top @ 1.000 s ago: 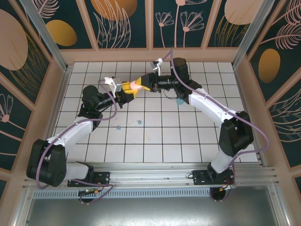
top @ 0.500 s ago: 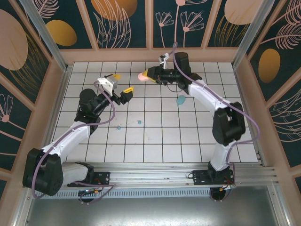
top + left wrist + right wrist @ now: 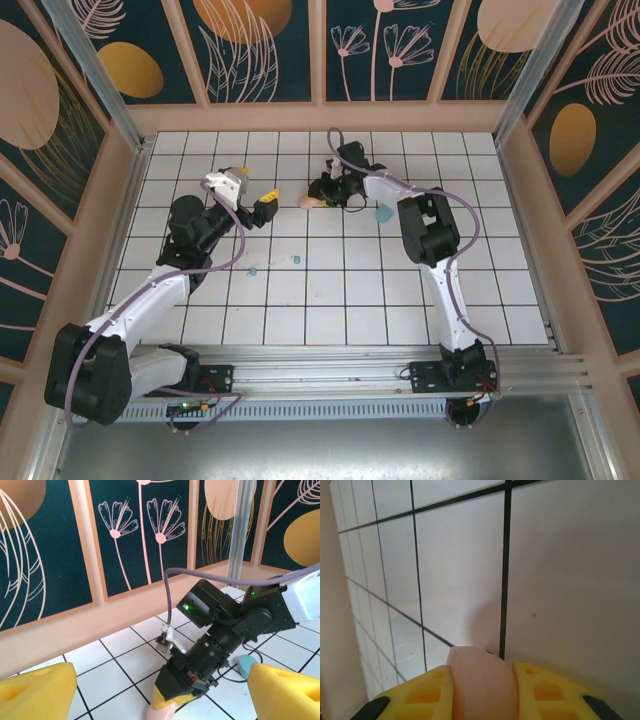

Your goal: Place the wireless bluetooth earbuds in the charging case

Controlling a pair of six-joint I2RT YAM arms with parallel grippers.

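Note:
My right gripper [image 3: 318, 196] is shut on the pink charging case [image 3: 307, 201], low over the white tiled floor at the back middle. The right wrist view has the rounded case [image 3: 482, 682] pinched between the two yellow pads [image 3: 415, 695], its tip close to the tiles. My left gripper [image 3: 265, 205] stands open just left of the case, with nothing between its fingers [image 3: 35, 690]; from its wrist I see the right gripper [image 3: 175, 695] and the case [image 3: 160, 711] ahead. Two teal earbuds [image 3: 252, 270] [image 3: 296, 260] lie on the floor nearer the arms.
A teal case [image 3: 384, 213] lies on the tiles just right of the right gripper, also seen in the left wrist view [image 3: 246, 664]. Patterned walls close in the floor at the back and sides. A purple cable [image 3: 172, 580] loops above the right wrist.
The left gripper opened, let go of the pink case and drew back left. The right gripper kept the case, moved it toward the back and brought it down toward the floor.

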